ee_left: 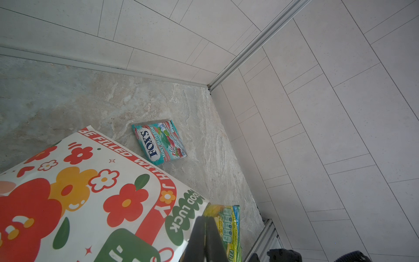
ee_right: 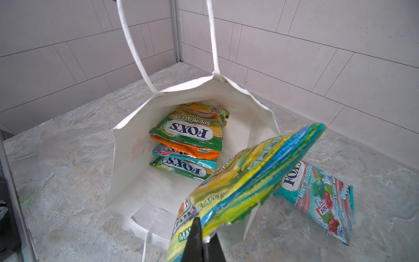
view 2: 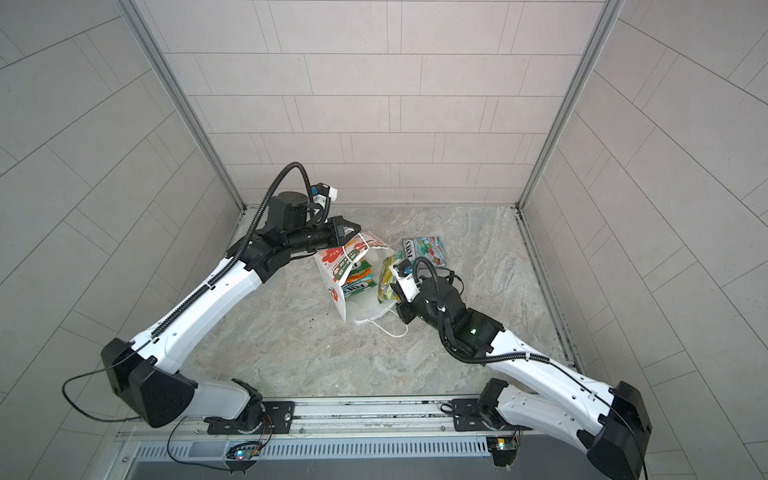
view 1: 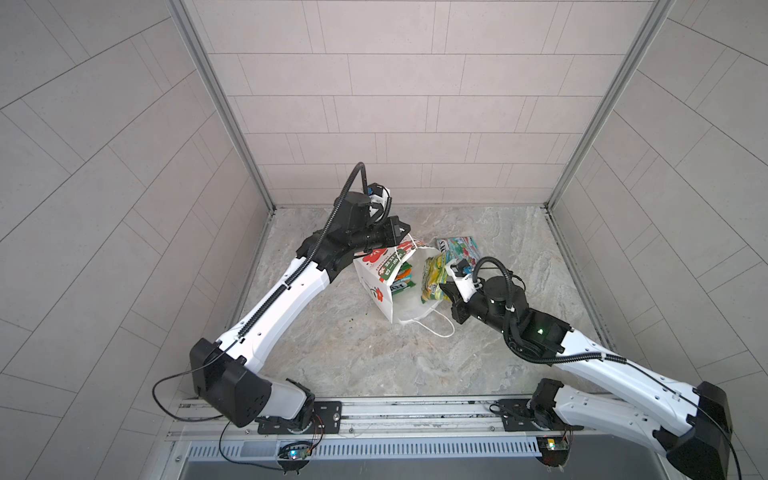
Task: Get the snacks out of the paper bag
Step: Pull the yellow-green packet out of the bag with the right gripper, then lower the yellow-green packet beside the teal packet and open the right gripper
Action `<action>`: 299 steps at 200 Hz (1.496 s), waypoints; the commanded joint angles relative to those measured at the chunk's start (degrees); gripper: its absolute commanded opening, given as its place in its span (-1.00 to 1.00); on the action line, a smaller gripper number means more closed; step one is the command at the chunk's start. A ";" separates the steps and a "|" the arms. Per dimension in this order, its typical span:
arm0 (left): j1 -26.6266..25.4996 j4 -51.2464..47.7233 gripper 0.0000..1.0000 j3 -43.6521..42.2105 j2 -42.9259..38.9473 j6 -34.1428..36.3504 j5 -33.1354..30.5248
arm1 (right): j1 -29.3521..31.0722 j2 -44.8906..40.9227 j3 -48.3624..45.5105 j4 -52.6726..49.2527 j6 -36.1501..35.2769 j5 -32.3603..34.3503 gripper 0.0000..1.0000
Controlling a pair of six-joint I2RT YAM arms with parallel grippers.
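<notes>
Paper bag [view 1: 380, 286] [view 2: 332, 276] [ee_left: 79, 192] [ee_right: 136, 147]: on its side on the marbled table [view 1: 353, 353]; long axis left to right, open mouth facing the right arm, base toward the left arm.
Left gripper [view 1: 404, 235] [view 2: 352, 231] [ee_left: 205, 238]: jaws closed on the bag's upper cord handle [ee_right: 136, 45], holding that edge of the mouth up.
Right gripper [view 1: 446, 291] [view 2: 397, 293] [ee_right: 201, 240]: jaws closed on one end of the yellow-green packet [view 1: 434, 276] [view 2: 388, 278] [ee_right: 249, 181].
Yellow-green packet: in the air just over the bag's mouth, tilted on edge, long axis pointing from the jaws toward the back wall.
Stack [ee_right: 190, 133]: four packets inside, at the base end; green, orange, teal, green.
Teal packet [view 1: 459, 248] [view 2: 426, 250] [ee_left: 159, 141] [ee_right: 322, 199]: flat on the table, just beyond the bag.
</notes>
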 commanded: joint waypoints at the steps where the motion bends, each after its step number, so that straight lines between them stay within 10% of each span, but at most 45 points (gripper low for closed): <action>1: -0.25 1.77 -1.00 -0.02 -0.31 -0.38 0.00 | -0.03 -2.84 3.38 -1.88 -2.46 -0.33 -1.00; 158: -0.51 2.13 -1.00 -0.19 0.13 -0.47 0.42 | -4.62 -8.56 14.73 -18.32 -2.74 10.65 -1.00; 299: -0.99 2.51 -1.00 -0.98 -0.34 -1.12 0.31 | -42.72 10.57 13.64 -11.39 -0.04 -18.28 -1.00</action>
